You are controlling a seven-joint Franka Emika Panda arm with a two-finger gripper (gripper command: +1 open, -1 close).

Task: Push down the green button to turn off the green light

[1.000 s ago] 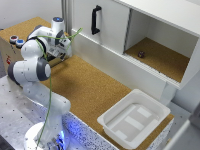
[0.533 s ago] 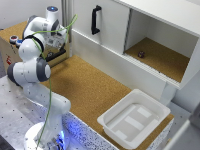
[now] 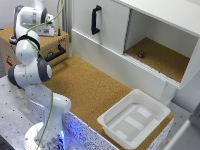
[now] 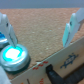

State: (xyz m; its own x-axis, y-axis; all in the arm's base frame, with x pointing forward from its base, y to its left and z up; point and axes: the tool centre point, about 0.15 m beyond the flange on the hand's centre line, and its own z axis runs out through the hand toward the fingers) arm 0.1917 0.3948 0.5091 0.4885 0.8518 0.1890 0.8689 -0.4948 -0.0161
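On top of the wooden box at the exterior view's left, the gripper hangs with jaws spread and empty; just beside one fingertip the green button glows, apparently unpressed; the push itself remains undone.

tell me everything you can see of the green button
In the wrist view the green button is a round, glowing teal-green cap, so its light looks on. It sits in a shiny metallic ring on the cork-like top of a wooden box. One gripper finger hangs just above its edge; contact cannot be told. In the exterior view the arm hides it.
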